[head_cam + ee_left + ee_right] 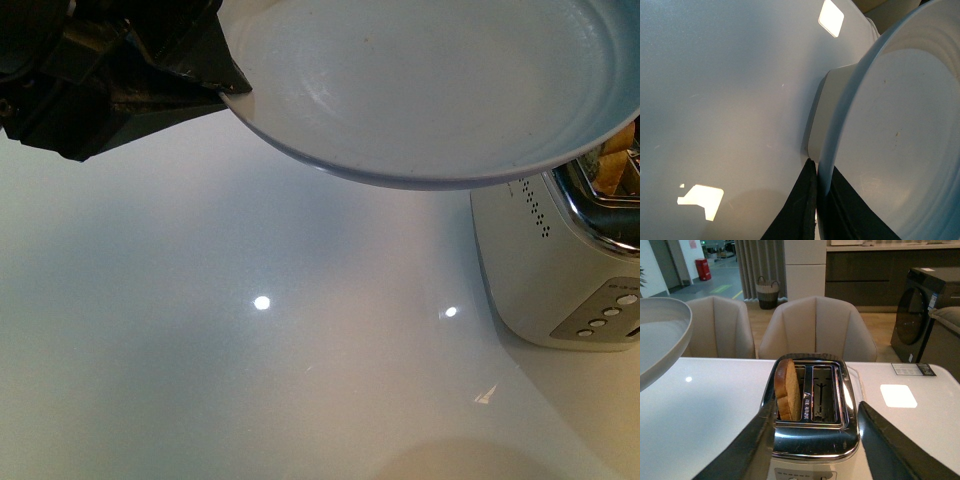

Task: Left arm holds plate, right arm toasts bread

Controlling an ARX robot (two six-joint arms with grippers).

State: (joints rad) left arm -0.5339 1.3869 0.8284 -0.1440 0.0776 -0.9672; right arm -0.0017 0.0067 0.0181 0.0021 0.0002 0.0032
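Note:
My left gripper [225, 85] is shut on the rim of the pale grey-blue plate [430, 80] and holds it in the air above the white table, next to the toaster [560, 260]. In the left wrist view the black jaws [817, 175] pinch the plate's edge [900, 135]. The plate is empty. The bread [787, 390] stands upright in one slot of the toaster [812, 435], sticking out of the top; the other slot is empty. My right gripper [812, 412] is open, its jaws on either side of the toaster's near end, above it. A bit of bread [620, 165] shows behind the plate.
The toaster is white with a chrome top and round buttons [610, 315] on its end. The glossy white table [250, 330] spreads to the left. Beige chairs [817, 327] stand beyond the table's far edge. A paper label [912, 369] lies on the table.

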